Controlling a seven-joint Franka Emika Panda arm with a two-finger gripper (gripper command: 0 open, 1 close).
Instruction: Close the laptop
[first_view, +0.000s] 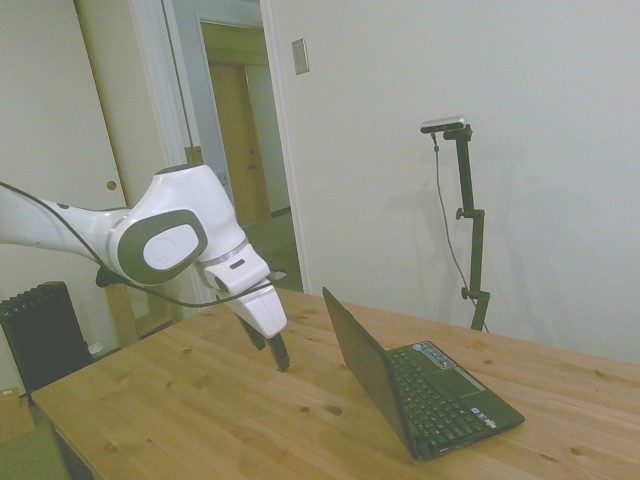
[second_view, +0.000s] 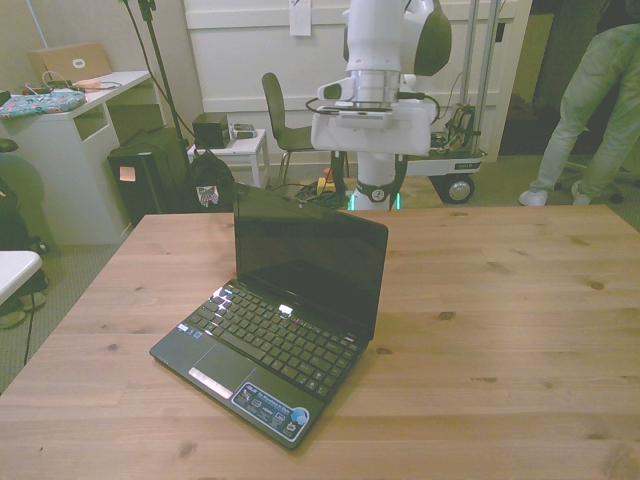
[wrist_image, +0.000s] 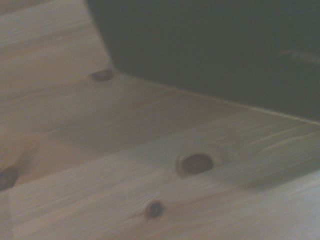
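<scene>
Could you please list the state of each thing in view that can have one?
Laptop: open, lid upright, screen dark.
Gripper: behind the lid, above the table, touching nothing; it is open.
Door: open onto a hallway.

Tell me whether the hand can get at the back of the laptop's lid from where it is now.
Probably yes. The hand hangs behind the open laptop, on the lid's back side, apart from it, with only bare table between them. The lid stands up past vertical, so a push forward should meet its back.
</scene>
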